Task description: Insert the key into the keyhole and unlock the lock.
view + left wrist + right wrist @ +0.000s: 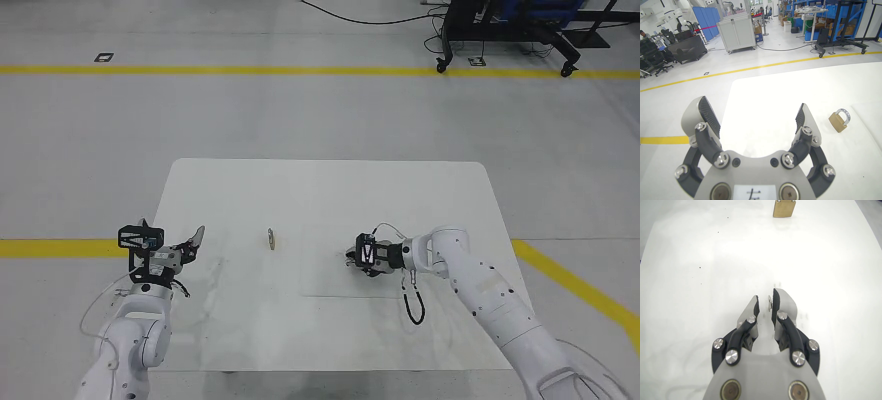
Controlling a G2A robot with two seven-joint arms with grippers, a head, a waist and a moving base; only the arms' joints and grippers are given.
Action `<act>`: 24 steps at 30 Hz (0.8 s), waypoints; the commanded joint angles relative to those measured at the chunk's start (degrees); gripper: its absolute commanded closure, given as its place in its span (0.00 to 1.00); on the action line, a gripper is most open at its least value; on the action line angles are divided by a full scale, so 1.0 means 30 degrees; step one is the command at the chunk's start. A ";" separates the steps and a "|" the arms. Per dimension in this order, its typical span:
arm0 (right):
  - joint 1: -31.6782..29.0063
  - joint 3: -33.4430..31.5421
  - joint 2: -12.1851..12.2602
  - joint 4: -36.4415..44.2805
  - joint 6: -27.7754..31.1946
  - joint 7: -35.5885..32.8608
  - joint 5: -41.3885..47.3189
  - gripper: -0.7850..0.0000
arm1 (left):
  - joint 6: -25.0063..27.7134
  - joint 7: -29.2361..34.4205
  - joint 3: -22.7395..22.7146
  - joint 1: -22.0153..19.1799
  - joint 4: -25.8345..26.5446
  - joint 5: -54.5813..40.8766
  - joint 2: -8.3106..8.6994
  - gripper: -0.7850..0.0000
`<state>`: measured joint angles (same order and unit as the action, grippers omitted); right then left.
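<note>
Key (770, 303): thin silvery metal, seen edge-on, with a rounded end; upright in the narrow gap of the right gripper (765, 296), flat against the ribbed black pad (775, 302) of one finger, with a sliver of space to the other finger's pad.
Key's place: low at the white table (440, 190), somewhat right of its middle, well apart from the lock; whether resting on the surface or just above it, cannot tell.
Lock (840, 120): small padlock with a squarish body of dull brass gold, plain faces and softly rounded corners; polished silver shackle arched over one end, both legs seated in the body.
Lock's place: on the table between the two grippers, touching neither; roughly in line with the right gripper's fingertips and beyond them, off to one side of the left gripper.
Right gripper: fingers drawn close but not clamped, leaving a slim slot; key touched on one side only; fingertips down at the table surface, pointed toward the lock.
Left gripper (753, 109): fingers spread wide, bare table showing between the ribbed pads; by the table's left edge, above the surface.
Table: white, rounded corners, a few tiny dark specks on top.
Floor: pale grey, with a yellow line (300, 70) beyond the table's far edge.
</note>
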<state>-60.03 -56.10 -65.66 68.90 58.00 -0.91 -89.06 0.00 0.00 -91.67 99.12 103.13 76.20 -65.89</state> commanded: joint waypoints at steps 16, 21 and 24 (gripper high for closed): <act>-0.3207 -0.2265 0.1246 0.2862 -0.1691 0.7446 -0.2029 1.00 | 0.0000 0.0000 0.0000 0.0000 0.0000 0.0000 0.0000 0.00; -0.3315 -0.2337 0.1267 0.2823 -0.1735 0.7745 -0.1936 1.00 | 0.0000 0.0000 0.0000 0.0000 0.0000 0.0000 0.0000 0.00; -0.3315 -0.2337 0.1267 0.2823 -0.1735 0.7745 -0.1936 1.00 | 0.0000 0.0000 0.0000 0.0000 0.0000 0.0000 0.0000 0.00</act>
<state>-69.97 -63.10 -61.86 77.37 52.80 22.29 -94.87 0.00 0.00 -91.67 99.12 103.13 76.20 -65.89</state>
